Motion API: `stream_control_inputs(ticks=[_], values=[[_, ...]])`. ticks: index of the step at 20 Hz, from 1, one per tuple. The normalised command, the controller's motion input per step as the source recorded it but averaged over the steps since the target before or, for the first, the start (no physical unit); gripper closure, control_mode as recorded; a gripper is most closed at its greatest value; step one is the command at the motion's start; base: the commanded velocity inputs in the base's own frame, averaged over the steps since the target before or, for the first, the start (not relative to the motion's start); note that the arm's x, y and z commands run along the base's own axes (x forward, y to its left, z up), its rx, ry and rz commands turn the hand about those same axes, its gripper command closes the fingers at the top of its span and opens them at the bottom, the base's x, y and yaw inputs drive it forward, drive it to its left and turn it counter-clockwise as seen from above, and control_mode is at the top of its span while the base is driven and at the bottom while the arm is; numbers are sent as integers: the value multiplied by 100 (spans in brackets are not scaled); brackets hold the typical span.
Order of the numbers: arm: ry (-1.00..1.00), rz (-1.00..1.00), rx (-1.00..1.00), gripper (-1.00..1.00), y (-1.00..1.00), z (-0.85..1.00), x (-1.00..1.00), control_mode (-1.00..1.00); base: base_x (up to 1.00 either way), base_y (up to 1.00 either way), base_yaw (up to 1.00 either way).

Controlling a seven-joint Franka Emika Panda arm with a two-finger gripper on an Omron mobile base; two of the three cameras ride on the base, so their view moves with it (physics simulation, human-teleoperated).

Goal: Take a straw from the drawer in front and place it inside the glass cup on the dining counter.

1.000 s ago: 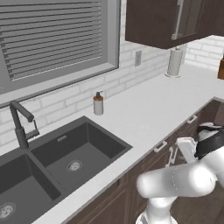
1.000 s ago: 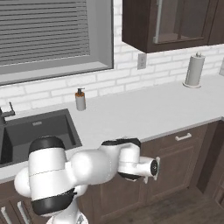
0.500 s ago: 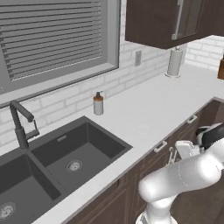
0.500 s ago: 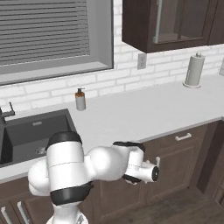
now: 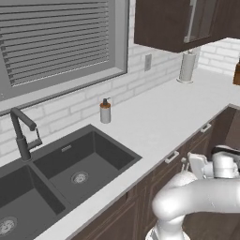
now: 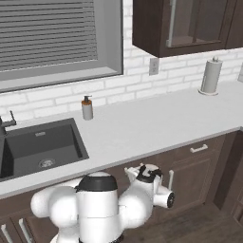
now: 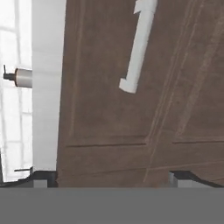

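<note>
Dark basin and white stone occupy the left of both base views: the sink [image 5: 70,173] sits at lower left with its dark faucet [image 5: 22,132] at the far left edge. Just right of it, a soap dispenser [image 5: 105,111] stands on the white countertop [image 5: 159,117] against the brick wall, below the shuttered window [image 5: 56,40]. Further right, a wall outlet [image 6: 153,66] is set in the brick, and dark upper cabinets [image 6: 185,23] fill the upper right of the frame. A paper towel roll [image 6: 210,76] stands upright near the right end of the countertop.

Below the countertop edge, the drawer [image 6: 197,152] shows its dark brown front and pale bar handle at right centre in the right base view. The gripper [image 7: 111,177] appears in the hand view at the bottom of the frame, its two dark fingertips [image 7: 41,177] spread wide apart, nothing between them, close to a brown cabinet front bearing a pale handle [image 7: 138,48] at upper centre. The drawer front is closed.
</note>
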Motion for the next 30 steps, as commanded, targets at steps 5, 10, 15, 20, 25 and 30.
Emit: stream_control_inputs(ticks=[5,10,15,20,25,30], values=[[0,-7,8,-100,0,-27,43,-100,0,0,0],[0,-7,1,-100,0,-22,41,-100,0,0,0],[1,-9,0,-100,0,-8,32,-100,0,0,0],[0,-4,6,-100,0,0,1,-100,0,0,0],[2,-4,1,-100,0,-9,22,-100,0,0,0],[2,-3,1,-100,0,-17,39,-100,0,0,0]])
